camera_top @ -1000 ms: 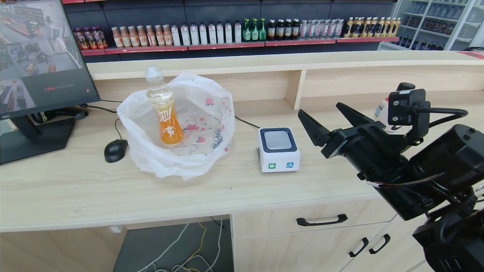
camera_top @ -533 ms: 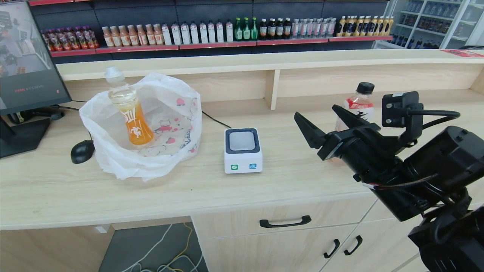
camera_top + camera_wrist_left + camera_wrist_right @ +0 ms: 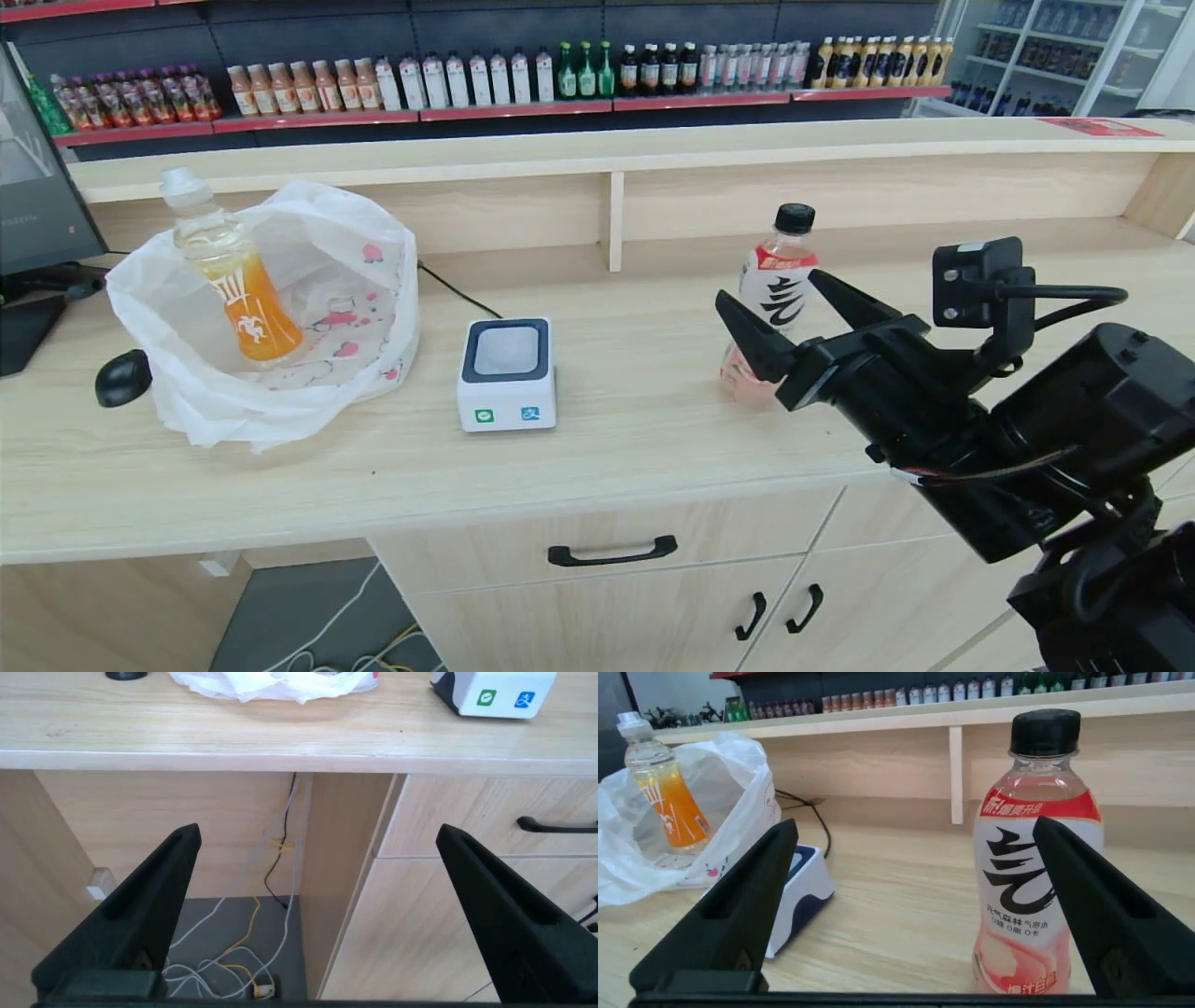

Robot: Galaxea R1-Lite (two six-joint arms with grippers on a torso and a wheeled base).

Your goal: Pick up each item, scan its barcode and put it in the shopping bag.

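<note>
**Pink bottle waits in front of the open right gripper**

Down low and closest in, the left gripper (image 3: 318, 831) sits just in front of the edge of the counter (image 3: 653, 439). Its two black fingers are spread wide and hold nothing. It faces the front of the cupboards, where some wires (image 3: 271, 859) hang down to the floor.

The drawers (image 3: 611, 553) with black handles are just under the counter top.

The right gripper (image 3: 770, 291) is up over the right side of the counter. Its fingers are wide open too, and nothing is in them. The pink bottle (image 3: 782, 280) stands up straight on the counter just past the tips of those fingers. It has a black cap and a white label. The fingers are not closed on it.

To the left of the pink bottle is the scanner (image 3: 507, 373), a small white box with a dark window on top. It sits well apart from the bottle.

Further left is the shopping bag (image 3: 280, 392), white with little pink pictures. The orange bottle (image 3: 233, 280) is inside it and leans a bit. A black mouse (image 3: 121, 378) lies right beside the bag, and a screen (image 3: 37, 196) is at the edge.

Far at the back, a long shelf (image 3: 560, 79) is full of drink bottles.
</note>
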